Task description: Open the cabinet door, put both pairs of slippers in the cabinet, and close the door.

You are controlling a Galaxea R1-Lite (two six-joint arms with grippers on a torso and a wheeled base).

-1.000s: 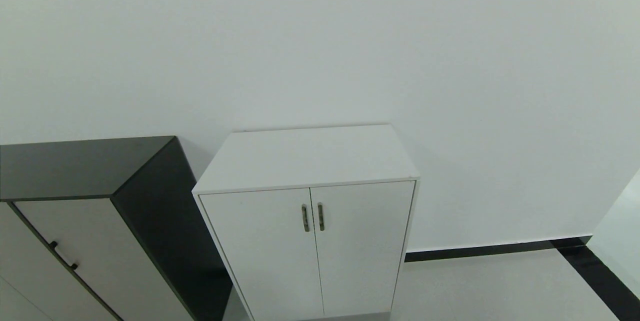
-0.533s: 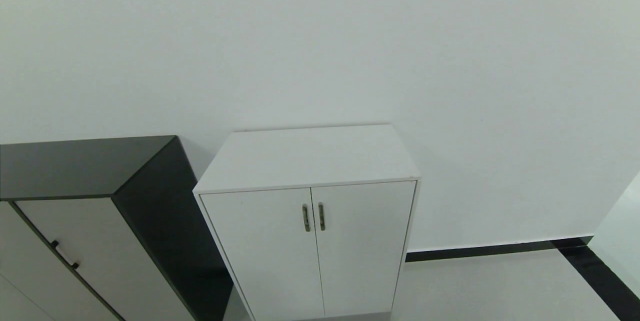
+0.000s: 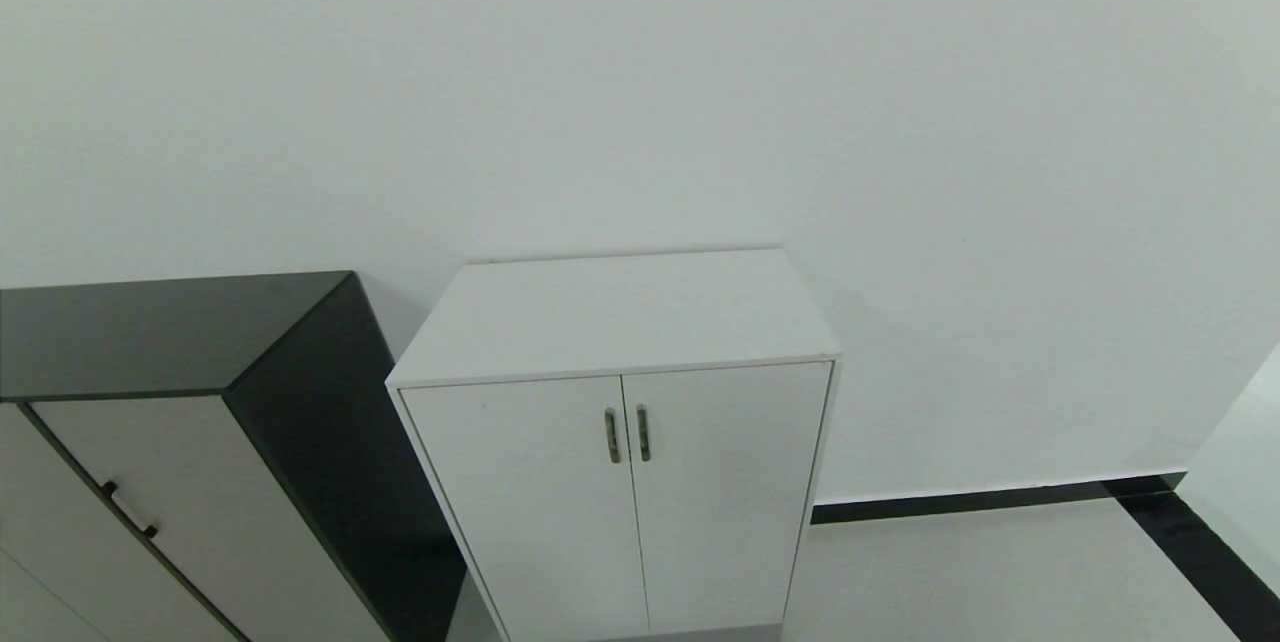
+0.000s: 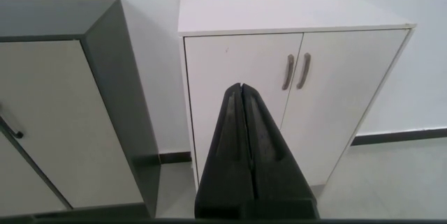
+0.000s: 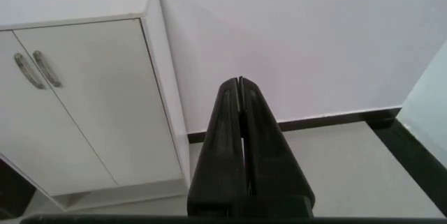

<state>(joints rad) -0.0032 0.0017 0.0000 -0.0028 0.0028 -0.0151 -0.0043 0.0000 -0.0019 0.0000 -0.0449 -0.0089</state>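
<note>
A white two-door cabinet (image 3: 620, 442) stands against the wall with both doors closed; two short metal handles (image 3: 627, 434) sit side by side at the seam. In the left wrist view my left gripper (image 4: 242, 88) is shut with nothing in it, held some way in front of the cabinet (image 4: 293, 84), its tip over the left door. The right wrist view has my right gripper (image 5: 239, 83) shut and empty too, off the cabinet's (image 5: 91, 91) right side in front of the bare wall.
A larger cabinet (image 3: 170, 442) with a black top and side and pale doors stands close on the left. To the right lie pale floor (image 3: 1000, 572) and a black skirting strip (image 3: 980, 500) along the wall.
</note>
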